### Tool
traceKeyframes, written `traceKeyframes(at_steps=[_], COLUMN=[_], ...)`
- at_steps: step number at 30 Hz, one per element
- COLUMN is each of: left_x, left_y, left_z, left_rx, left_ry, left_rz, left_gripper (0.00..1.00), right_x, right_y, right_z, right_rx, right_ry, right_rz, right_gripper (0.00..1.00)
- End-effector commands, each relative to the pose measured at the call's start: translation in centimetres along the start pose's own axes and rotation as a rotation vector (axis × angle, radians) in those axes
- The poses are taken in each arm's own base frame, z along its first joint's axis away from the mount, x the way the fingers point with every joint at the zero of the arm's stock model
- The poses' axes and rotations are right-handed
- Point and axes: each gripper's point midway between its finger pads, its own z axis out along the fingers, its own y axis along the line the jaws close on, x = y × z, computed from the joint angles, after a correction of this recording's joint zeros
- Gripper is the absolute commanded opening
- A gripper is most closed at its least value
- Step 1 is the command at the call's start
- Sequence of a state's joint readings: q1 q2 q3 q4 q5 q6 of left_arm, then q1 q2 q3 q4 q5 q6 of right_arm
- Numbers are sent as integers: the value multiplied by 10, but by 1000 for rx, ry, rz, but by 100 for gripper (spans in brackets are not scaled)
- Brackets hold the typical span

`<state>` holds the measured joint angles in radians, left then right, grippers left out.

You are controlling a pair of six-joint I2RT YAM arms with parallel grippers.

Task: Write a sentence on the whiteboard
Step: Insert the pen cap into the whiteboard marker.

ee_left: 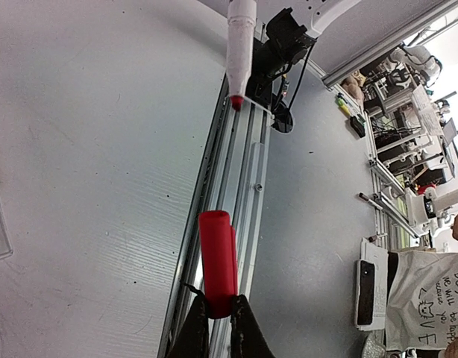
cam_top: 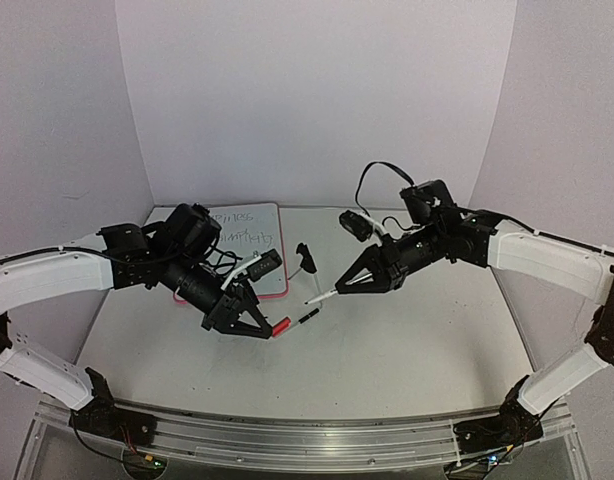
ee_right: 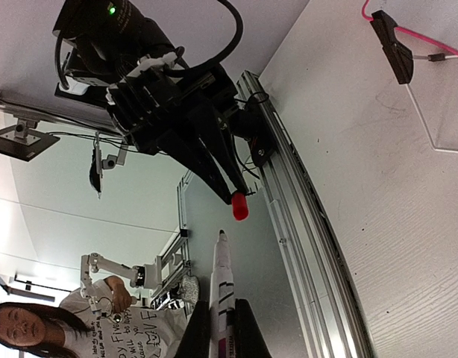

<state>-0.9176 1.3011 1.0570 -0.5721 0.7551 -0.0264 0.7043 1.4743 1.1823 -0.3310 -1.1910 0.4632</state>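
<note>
Holds red cap clamped in left tool, marker clamped in right tool, tip facing cap mouth, likely to recap. Shows whiteboard with the sentence behind left tool, on worktop.

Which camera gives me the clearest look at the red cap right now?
Left wrist: the red cap fills the centre, sharp and lengthwise, its base pinched in the left claw. Right wrist shows only a small red end at that claw's tip; top external shows a tiny red stub.
</note>
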Motion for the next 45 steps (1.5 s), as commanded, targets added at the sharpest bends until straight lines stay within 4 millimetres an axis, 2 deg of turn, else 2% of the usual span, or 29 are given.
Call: traceKeyframes(at_steps=[1, 24, 45], left_x=[-23, -28, -27], left_y=[-17, -16, -14], left_z=[-4, -1, 3], left_rx=[66, 80, 84], left_ry=[-51, -70, -66], left_rz=[64, 67, 53], left_gripper=[0, 0, 0], right_x=[2, 8, 12], right_y=[6, -5, -5], right_z=[7, 20, 24], right_rx=[-51, -54, -60], right_ry=[26, 66, 78], right_rz=[-20, 4, 5], right_gripper=[0, 0, 0])
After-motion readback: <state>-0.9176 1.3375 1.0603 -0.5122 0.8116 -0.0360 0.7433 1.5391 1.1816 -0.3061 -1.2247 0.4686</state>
